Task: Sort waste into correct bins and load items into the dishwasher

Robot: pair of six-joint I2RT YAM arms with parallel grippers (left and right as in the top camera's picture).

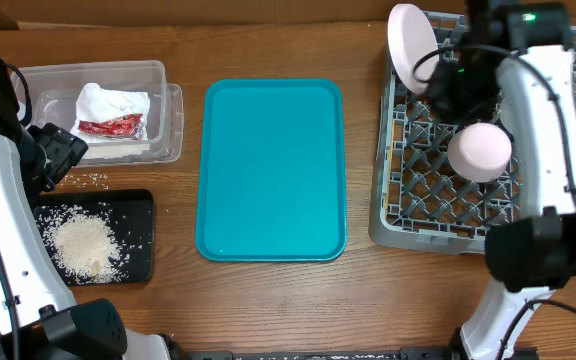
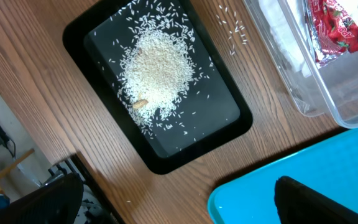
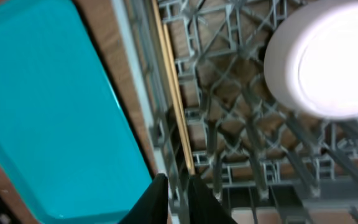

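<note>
Two chopsticks (image 3: pixel 174 93) are lying along the rack (image 3: pixel 247 155) edge, pointing straight away from the right gripper (image 3: pixel 178 180); whether it is pinching them, I cannot tell.

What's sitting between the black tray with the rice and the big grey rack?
The teal tray lies between them; the overhead view shows it.

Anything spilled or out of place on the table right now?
Yes: a few loose rice grains lie on the bare wood between the clear tub and the black tray, outside the tray that holds the main rice pile. Nothing else looks off.
</note>
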